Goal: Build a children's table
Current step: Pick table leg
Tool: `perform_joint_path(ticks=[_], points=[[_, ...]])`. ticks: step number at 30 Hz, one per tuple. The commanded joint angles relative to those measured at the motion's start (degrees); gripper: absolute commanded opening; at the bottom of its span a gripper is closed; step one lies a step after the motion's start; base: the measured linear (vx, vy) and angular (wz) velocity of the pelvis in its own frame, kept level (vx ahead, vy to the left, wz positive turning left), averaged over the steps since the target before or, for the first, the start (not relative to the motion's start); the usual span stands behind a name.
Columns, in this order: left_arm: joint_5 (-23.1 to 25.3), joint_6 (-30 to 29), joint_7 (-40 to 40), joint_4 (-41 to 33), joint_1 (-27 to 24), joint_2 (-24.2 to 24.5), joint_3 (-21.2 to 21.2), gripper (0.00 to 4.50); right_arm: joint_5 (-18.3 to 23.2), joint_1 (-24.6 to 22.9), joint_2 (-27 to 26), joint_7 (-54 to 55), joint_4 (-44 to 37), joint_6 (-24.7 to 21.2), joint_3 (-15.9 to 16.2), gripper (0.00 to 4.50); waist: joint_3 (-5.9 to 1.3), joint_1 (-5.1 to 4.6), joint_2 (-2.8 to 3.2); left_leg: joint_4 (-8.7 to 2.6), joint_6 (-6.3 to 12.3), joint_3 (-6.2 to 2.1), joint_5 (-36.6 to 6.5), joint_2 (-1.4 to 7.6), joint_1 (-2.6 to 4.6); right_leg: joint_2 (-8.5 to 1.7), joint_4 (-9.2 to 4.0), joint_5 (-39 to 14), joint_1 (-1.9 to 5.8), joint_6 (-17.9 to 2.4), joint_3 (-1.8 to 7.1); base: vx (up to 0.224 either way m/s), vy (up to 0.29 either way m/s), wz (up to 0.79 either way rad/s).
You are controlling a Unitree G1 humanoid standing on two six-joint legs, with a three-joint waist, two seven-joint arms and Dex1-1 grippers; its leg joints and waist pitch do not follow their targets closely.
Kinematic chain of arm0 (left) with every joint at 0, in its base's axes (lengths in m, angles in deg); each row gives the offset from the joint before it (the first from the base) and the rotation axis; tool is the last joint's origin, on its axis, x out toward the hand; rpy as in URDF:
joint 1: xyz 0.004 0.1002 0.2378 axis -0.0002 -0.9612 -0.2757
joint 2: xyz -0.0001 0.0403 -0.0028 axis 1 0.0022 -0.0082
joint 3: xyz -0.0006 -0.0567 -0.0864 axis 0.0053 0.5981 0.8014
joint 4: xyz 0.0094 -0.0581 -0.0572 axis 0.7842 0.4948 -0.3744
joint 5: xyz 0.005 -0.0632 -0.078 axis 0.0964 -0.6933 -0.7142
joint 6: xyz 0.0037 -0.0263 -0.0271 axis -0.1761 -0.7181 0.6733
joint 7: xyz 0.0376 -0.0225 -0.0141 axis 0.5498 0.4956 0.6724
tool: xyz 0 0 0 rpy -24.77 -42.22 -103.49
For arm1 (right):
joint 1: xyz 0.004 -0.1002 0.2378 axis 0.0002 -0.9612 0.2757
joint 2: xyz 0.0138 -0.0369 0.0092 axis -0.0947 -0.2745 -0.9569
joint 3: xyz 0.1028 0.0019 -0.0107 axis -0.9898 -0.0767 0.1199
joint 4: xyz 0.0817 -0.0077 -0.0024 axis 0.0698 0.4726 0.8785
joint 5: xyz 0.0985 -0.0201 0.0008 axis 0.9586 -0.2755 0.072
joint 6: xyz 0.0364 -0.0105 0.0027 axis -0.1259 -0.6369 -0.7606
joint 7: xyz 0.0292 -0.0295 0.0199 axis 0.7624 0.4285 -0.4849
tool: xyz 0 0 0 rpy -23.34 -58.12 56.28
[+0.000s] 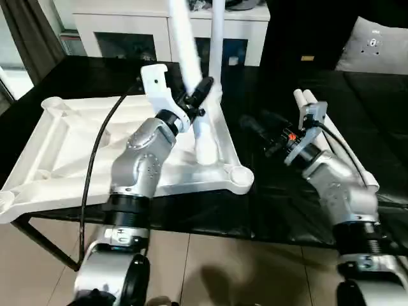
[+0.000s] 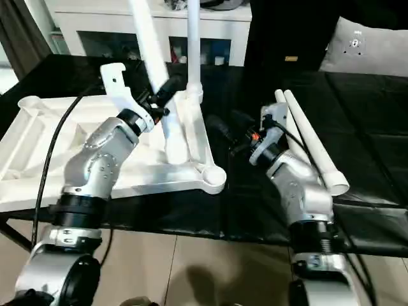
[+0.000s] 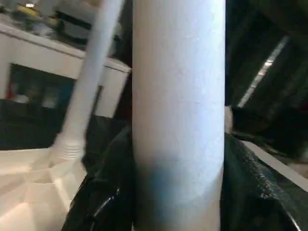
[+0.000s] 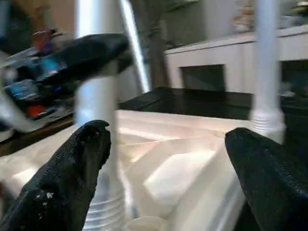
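The white tabletop [image 1: 76,137] lies upside down on a black table, ribs and corner sockets facing up. One white leg [image 1: 217,44] stands upright in the far right socket. My left gripper [image 1: 197,95] is shut on a second leg [image 1: 185,44], which tilts to the left with its lower end [image 1: 205,150] in the air above the top's right rim, short of the near right socket [image 1: 241,176]. In the left wrist view this leg [image 3: 178,106] sits between the black fingers [image 3: 103,192]. To the right of the tabletop, my right gripper [image 4: 166,139] is open with nothing in it.
Two spare white legs [image 1: 338,146] lie side by side on the black table behind my right arm. A white cabinet with glass doors [image 1: 127,32] stands at the back and a grey cushion [image 1: 376,44] at the far right. Tiled floor [image 1: 242,268] lies below the table's near edge.
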Motion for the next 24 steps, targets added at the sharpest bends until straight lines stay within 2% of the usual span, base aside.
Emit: perform_joint_path(ticks=[1, 2, 4, 8, 10, 16, 20, 24], points=[[-2.73, -2.14, -3.93, -2.92, 0.45, 0.55, -0.39, 1.86, 1.23, -0.33, 1.69, -4.34, -2.81, -2.78, 2.29, 4.23, -4.27, 0.32, -0.95, -3.36, 7.47, -1.39, -3.16, 3.66, 0.24, -5.40, -3.88, -11.75, 4.05, -7.15, 4.07, 0.000, 0.000, 0.00], [-2.73, -2.14, -3.93, -2.92, 0.45, 0.55, -0.39, 1.86, 1.23, -0.33, 1.69, -4.34, -2.81, -2.78, 2.29, 4.23, -4.27, 0.32, -0.95, -3.36, 7.47, -1.39, -3.16, 3.66, 0.24, -5.40, -3.88, -11.75, 4.05, -7.15, 4.07, 0.000, 0.000, 0.00], [-6.87, -5.76, -9.81, -5.08, 0.24, 1.98, -0.46, 1.86, 2.69, -0.25, 3.38, -8.10, -4.19, -5.40, 3.34, 4.23, -4.25, 0.43, -0.98, -3.33, 7.71, -1.36, -2.72, 3.69, 0.14, -5.39, -3.73, -11.45, 3.97, -7.69, 4.14, 0.000, 0.000, 0.00], [-13.52, -10.41, -13.06, -6.31, 0.74, 1.95, 2.13, 1.86, 5.03, -0.06, 4.31, -11.36, -5.03, -8.25, 3.13, 4.23, -4.15, 0.55, -1.02, -3.37, 7.11, -1.33, -3.46, 3.69, 0.18, -5.43, -3.95, -13.13, 3.97, -7.70, 4.07, 0.000, 0.000, 0.00], [-17.93, -14.89, -15.89, -7.12, 0.76, 2.46, 3.11, 1.86, 6.60, 0.09, 4.64, -12.50, -5.16, -10.04, 2.58, 4.23, -4.15, 0.59, -1.09, -3.33, 6.71, -1.22, -3.57, 3.53, 0.21, -5.38, -3.96, -13.98, 4.02, -7.74, 4.04, 0.000, 0.000, 0.00], [-24.88, -22.31, -20.02, -8.23, 0.27, 3.05, 4.40, 1.86, 9.51, -0.32, 5.55, -15.14, -6.39, -12.97, 2.28, 4.23, -4.14, 0.56, -1.05, -3.38, 6.33, -1.26, -3.41, 3.54, 0.26, -5.23, -4.07, -14.08, 3.99, -7.04, 4.06, 0.000, 0.000, 0.00], [-25.43, -23.26, -21.29, -8.51, 0.04, 3.65, 3.78, 1.86, 10.24, -0.65, 6.02, -16.40, -7.26, -14.04, 2.49, 4.23, -4.16, 0.60, -0.98, -3.39, 6.43, -1.33, -2.87, 3.58, 0.30, -5.16, -4.02, -13.52, 3.95, -6.89, 4.08, 0.000, 0.000, 0.00], [-24.45, -23.31, -23.22, -9.26, -0.12, 4.32, 1.93, 1.86, 12.09, -1.43, 7.60, -20.36, -9.60, -17.08, 4.15, 4.23, -4.22, 0.94, -1.02, -3.33, 6.61, -1.33, -2.46, 3.63, 0.26, -5.14, -3.98, -13.51, 4.08, -6.42, 4.07, 0.000, 0.000, 0.00]])
